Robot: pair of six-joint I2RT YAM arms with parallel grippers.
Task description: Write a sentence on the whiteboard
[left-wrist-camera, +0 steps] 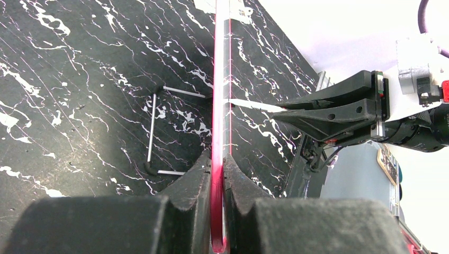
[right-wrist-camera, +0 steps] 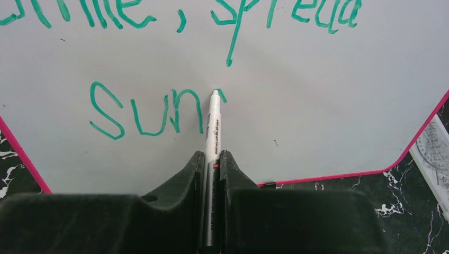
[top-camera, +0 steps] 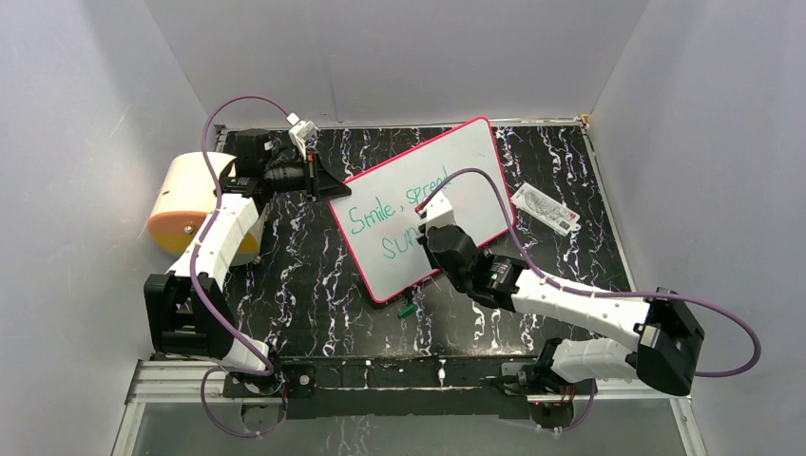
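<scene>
Right wrist: marker [right-wrist-camera: 213, 132], tip seemingly on whiteboard [right-wrist-camera: 317, 106].

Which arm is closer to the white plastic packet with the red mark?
Right. The right end effector holds a white marker over the pink-rimmed whiteboard, near the packet; the left end effector clamps the opposite edge.

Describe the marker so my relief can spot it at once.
Find the pink-rimmed whiteboard mid-table. Above it, the right gripper clamps a slim white marker, tip at the unfinished teal sentence; the flat white packet lies off the board.
</scene>
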